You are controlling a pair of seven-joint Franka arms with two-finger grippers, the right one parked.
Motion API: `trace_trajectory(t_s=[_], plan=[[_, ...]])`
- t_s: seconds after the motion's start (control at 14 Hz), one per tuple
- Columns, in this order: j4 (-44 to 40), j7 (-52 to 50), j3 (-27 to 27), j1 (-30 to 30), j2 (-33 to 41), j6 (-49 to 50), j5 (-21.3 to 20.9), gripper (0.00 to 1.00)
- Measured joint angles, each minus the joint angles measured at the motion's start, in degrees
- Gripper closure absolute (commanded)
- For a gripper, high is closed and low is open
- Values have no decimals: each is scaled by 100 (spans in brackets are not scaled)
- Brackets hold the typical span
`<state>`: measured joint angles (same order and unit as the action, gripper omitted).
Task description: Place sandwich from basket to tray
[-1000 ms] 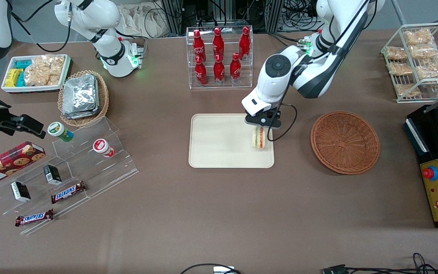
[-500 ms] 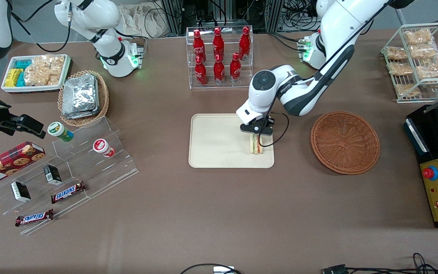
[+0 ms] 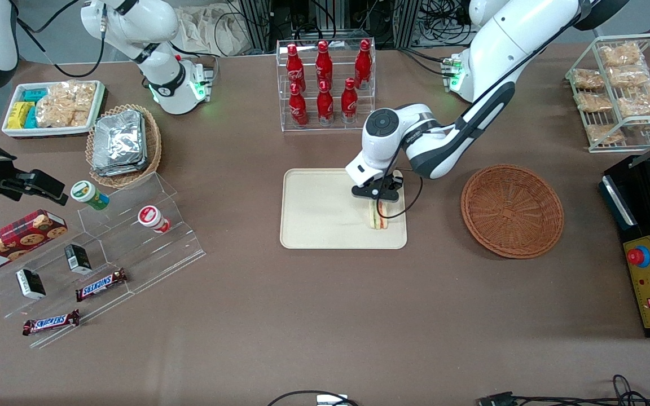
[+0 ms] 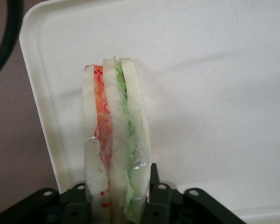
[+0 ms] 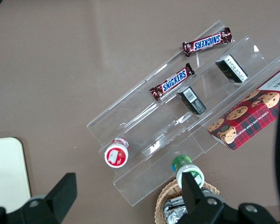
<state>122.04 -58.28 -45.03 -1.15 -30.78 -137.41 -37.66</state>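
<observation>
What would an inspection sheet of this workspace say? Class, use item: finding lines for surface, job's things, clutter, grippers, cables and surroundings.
Surface: brown table.
Job's things: sandwich standing on edge on the tray; basket holds nothing.
Clutter: bottle rack, foil packets, chocolate bars, cookie box, snack rack.
Grippers: gripper over the tray, fingers opening around the sandwich.
Cables: black cable looping off the wrist.
Surroundings: control box at the working arm's end.
</observation>
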Motion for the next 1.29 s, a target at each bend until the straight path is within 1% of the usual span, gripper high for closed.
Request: trace_trajectory(t_s=[0.29,0.43,0.86,1.07,1.29], plan=[[-112,-60,20,-1,-53,9,-13,0],[-318,-118,26,-10,-48,156,-12,0],[-1717,-724,20,-52,11,1431,-4,0],[-2157,-754,27,-376,69,1728,22,0],[-2224,-734,24,-919,146,1735,27,0]])
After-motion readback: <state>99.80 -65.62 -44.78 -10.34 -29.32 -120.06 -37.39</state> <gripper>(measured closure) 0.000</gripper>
